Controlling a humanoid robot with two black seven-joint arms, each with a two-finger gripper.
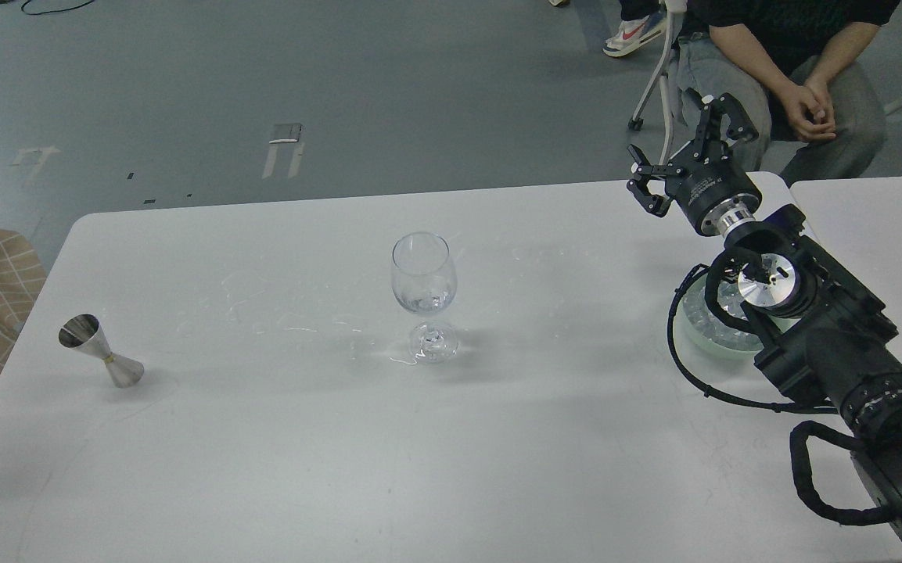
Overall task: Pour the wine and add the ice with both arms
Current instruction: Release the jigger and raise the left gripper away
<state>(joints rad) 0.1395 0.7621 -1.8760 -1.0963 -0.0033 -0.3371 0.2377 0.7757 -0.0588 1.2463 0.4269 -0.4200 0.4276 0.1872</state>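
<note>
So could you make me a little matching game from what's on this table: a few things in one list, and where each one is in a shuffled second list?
Things:
1. wine glass
2. metal jigger
3. ice bowl
4. right gripper

Places:
A. near the table's left edge
B. partly hidden beneath the black arm, on the right
C. raised over the table's far right corner, fingers spread
D. standing upright mid-table

Pairs: 1-D, 2-A, 3-B, 4-C
</note>
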